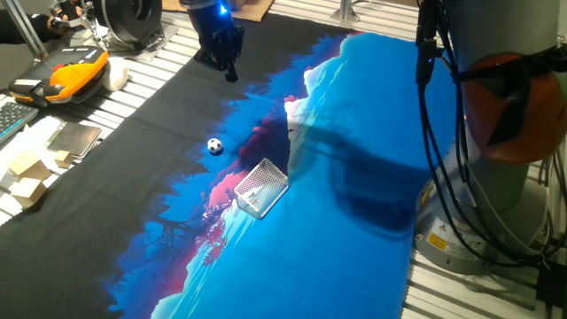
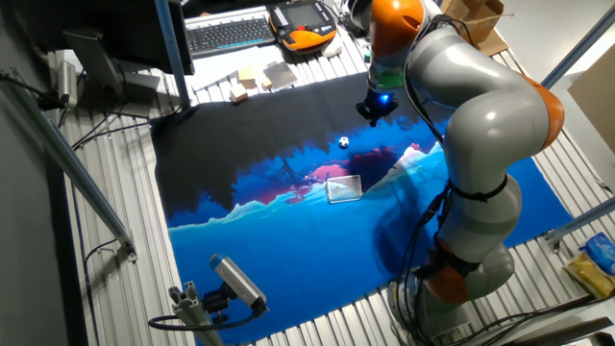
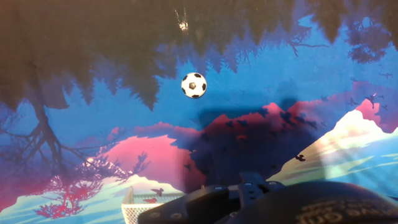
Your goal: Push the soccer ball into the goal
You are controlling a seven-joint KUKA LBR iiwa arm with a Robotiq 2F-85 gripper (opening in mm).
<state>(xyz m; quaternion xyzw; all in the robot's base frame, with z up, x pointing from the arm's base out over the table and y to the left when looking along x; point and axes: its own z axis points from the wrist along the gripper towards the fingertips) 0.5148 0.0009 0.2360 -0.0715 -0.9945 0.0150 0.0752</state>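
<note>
The soccer ball (image 1: 215, 146) is a tiny white ball with black patches, lying on the blue part of the printed mat. It also shows in the other fixed view (image 2: 344, 142) and in the hand view (image 3: 194, 85). The goal (image 1: 261, 188) is a small white wire-mesh box on the blue part of the mat, a short way from the ball. It also shows in the other fixed view (image 2: 344, 188), and its corner shows in the hand view (image 3: 140, 205). My gripper (image 1: 231, 74) hangs above the mat, well away from the ball on the side opposite the goal. Its fingers look shut and empty.
The printed mat (image 1: 337, 221) covers the table. An orange hand-held controller (image 1: 75, 73), a keyboard (image 2: 229, 34) and small wooden blocks (image 1: 27, 173) lie beyond the mat's edge. The robot's base and hanging cables (image 1: 443, 133) stand at the mat's blue side.
</note>
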